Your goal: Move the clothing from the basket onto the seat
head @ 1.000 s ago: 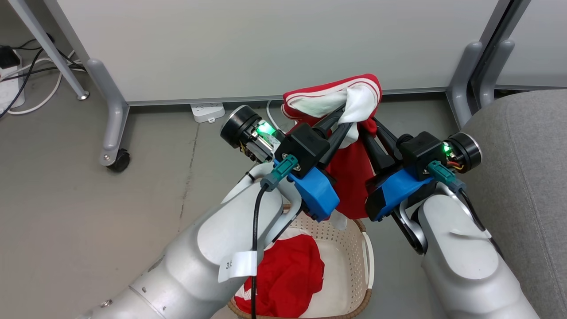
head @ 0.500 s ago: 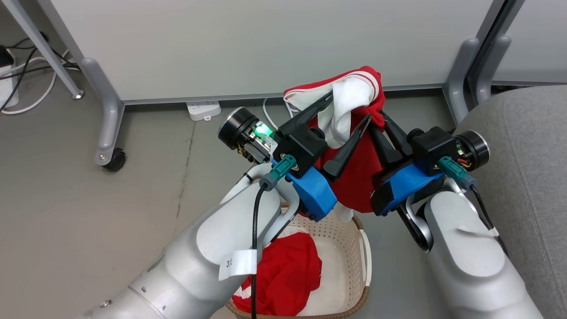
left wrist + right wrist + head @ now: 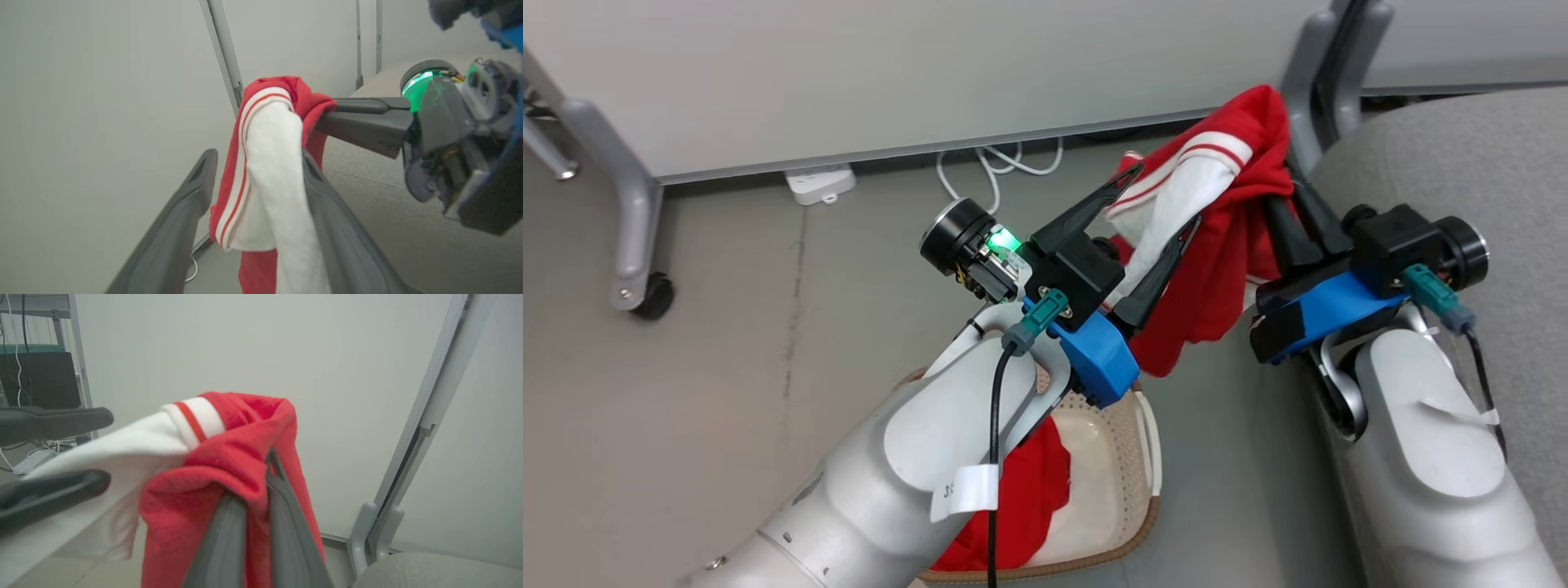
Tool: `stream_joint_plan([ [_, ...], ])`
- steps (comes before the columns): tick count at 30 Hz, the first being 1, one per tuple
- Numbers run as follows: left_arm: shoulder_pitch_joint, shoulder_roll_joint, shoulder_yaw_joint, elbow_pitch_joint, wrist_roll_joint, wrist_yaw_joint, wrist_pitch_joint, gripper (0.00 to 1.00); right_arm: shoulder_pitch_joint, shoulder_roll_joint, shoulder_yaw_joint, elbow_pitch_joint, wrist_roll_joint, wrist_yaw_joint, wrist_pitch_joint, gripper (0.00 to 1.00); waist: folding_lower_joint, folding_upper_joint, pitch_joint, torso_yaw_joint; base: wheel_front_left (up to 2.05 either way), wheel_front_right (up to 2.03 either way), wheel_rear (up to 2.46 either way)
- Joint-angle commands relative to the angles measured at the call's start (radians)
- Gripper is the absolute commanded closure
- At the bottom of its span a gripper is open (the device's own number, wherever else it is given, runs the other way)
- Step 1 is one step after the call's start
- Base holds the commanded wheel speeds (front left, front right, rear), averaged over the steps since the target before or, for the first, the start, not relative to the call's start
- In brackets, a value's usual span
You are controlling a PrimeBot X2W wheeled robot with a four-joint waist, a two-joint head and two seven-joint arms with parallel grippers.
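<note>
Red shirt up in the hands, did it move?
Yes. The red shirt went right, from over the basket toward the grey seat.

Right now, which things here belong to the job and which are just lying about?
Job: lifted garment, clamped in right tool; open left tool; second garment in basket; seat.
Lying about: power strip, white cables, caster wheel.

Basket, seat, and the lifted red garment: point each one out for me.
basket (image 3: 1094, 490), head view, bare cream floor inside.
seat (image 3: 1462, 163), head view, grey upholstered top.
lifted red garment (image 3: 1225, 245), head view, hanging red fabric.
</note>
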Motion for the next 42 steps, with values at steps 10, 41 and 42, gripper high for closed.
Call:
stream_joint_plan([
  [10,0.042,0.002,0.004,-0.011,0.052,-0.025,-0.003,0.00,0.029,-0.011,-0.113,-0.086,0.014,0.000,-0.001,1.00,0.0000,0.0000,0.060,-0.161,0.00,0.00,0.00],
  [41,0.091,0.001,-0.047,-0.069,0.101,-0.062,-0.003,0.00,0.174,-0.003,-0.420,-0.260,0.019,0.000,-0.001,1.00,0.0000,0.0000,0.126,-0.336,0.00,0.00,0.00],
  [42,0.086,0.000,-0.044,-0.070,0.103,-0.061,-0.003,0.00,0.161,-0.010,-0.421,-0.265,0.014,0.000,-0.001,1.00,0.0000,0.0000,0.132,-0.338,0.00,0.00,0.00],
])
